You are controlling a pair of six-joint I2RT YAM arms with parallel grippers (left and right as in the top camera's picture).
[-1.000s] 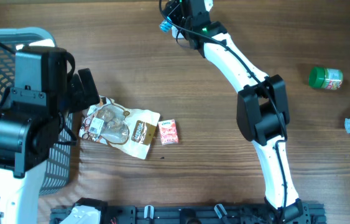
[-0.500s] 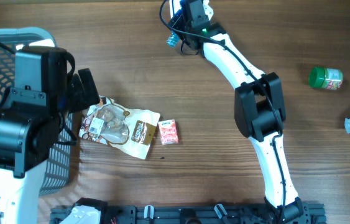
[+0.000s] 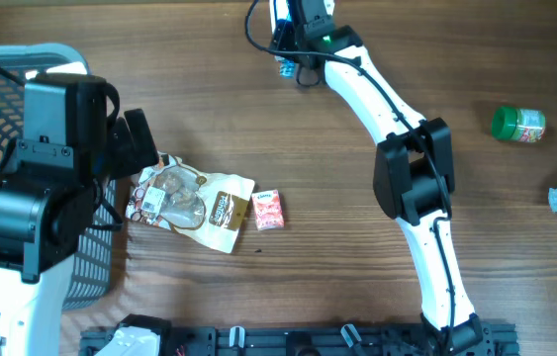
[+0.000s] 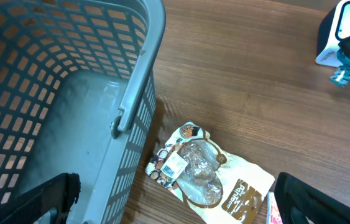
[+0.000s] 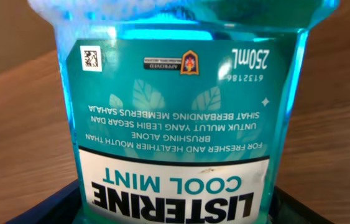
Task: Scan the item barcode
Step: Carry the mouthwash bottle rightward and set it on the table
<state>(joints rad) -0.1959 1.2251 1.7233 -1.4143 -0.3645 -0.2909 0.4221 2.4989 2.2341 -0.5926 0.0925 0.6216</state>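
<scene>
**A:** Where's the item right now?

**B:** The mouthwash bottle (image 5: 181, 124) is at the top centre of the overhead frame. The right gripper (image 3: 288, 54) has its jaws pinching it, just beside the white box (image 4: 333, 37) that I take to be the scanner.

**A:** And the other arm?

**B:** The left gripper (image 4: 175, 202) hangs over the snack pouch (image 4: 209, 180) next to the basket (image 4: 134, 93). Its jaws are spread wide and hold nothing.

**A:** So what could go wrong?

**B:** Mostly a missed read. In the right wrist view the front label faces the camera, upside down, with only a small square code at its upper left (no striped barcode in sight). I can't tell which face is turned to the scanner. If the barcode points away, or the glossy wall throws glare, nothing will register.

**A:** Is the grip itself a worry?

**B:** Somewhat. The bottle is smooth, flat-sided and full of liquid, and the fingers show only at the lower corners of that view. Turning the wrist to find the barcode could let the bottle swivel or slide in the pads. It is also close enough to the white box that a careless turn could knock it.
</scene>
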